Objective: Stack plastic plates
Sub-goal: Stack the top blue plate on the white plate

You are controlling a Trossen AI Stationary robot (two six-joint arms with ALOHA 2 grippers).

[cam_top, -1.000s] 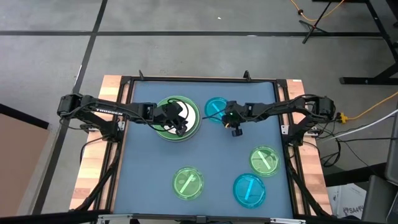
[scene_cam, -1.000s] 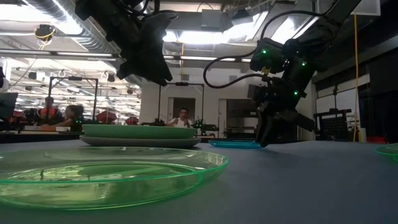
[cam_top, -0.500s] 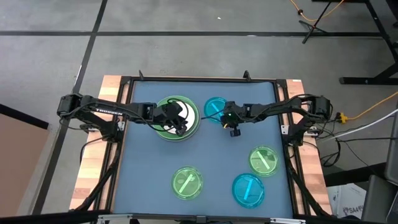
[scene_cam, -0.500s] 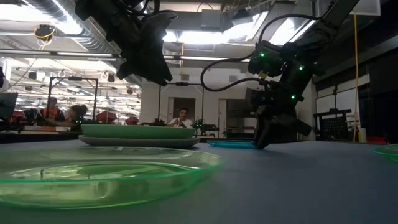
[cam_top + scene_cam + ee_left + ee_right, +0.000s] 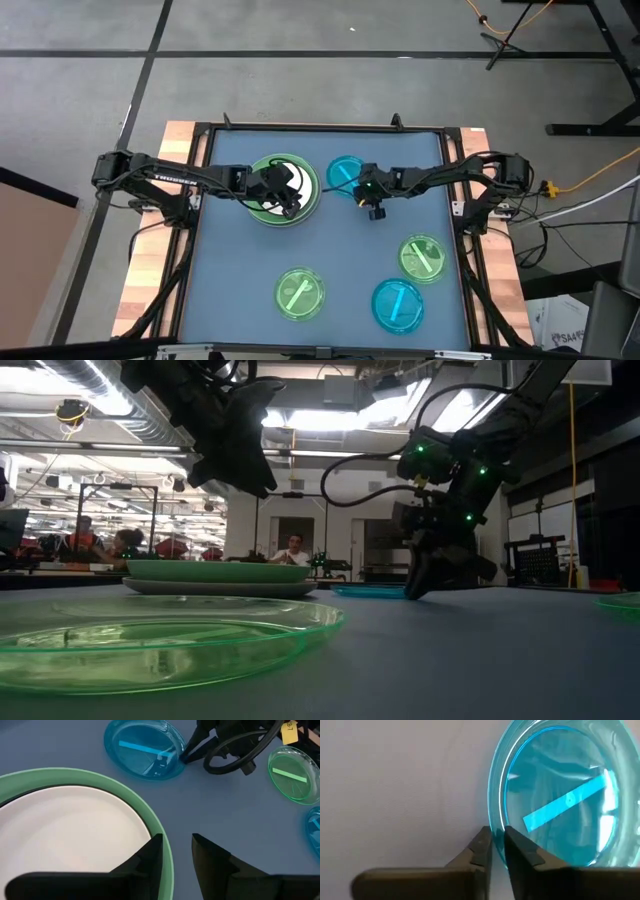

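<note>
A stack stands at the far left: a large grey plate [image 5: 225,588] lowest, a light green plate [image 5: 311,196] on it, then a black plate [image 5: 30,795] and a white plate [image 5: 70,835]. My left gripper [image 5: 177,852] hovers open and empty above the stack's near right rim. A translucent blue plate [image 5: 346,170] lies flat on the mat right of the stack. My right gripper [image 5: 497,845] is down at the mat, closing on that plate's near rim. It also shows in the low view [image 5: 414,588]. My right gripper straddles the blue plate's near rim [image 5: 496,827], one finger [image 5: 481,847] outside the plate and one [image 5: 520,851] inside over its floor. The fingers come steeply from above. The plate lies flat on the mat [image 5: 368,591].
Two translucent green plates [image 5: 300,293] [image 5: 423,257] and a second blue plate [image 5: 398,304] lie singly on the near half of the blue mat. A black frame [image 5: 320,128] runs around the table. People sit in the room beyond.
My right gripper has gone a little toward the table's left, closing in on the blue plate's rim while staying low at the mat. My left gripper has stayed still above the stack.
</note>
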